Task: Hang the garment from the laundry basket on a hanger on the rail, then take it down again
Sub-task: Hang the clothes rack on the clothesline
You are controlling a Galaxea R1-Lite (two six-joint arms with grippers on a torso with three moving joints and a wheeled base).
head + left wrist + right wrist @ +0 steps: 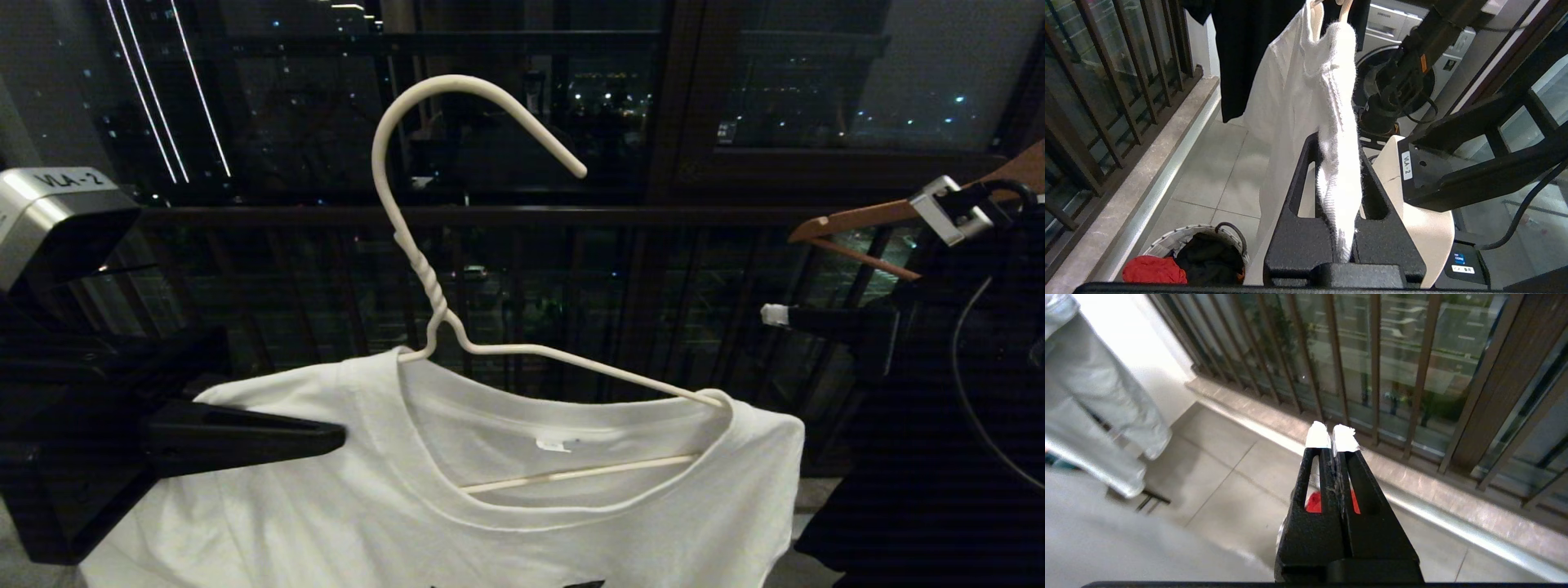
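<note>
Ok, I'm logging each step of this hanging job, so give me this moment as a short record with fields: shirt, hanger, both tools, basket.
garment: white T-shirt, draped on the hanger, one shoulder pinched
hanger: white wire hanger, hook free, on no rail in view
left tool: left tool shut on the shirt's shoulder
right tool: right tool shut, empty, out by the dark railing
laundry basket: laundry basket on the floor, holding a red cloth and a black garment

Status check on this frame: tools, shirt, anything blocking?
Left tool shut on T-shirt shoulder. Right tool shut, empty. Shirt on wire hanger, hook free. Wooden hanger nearby right.
</note>
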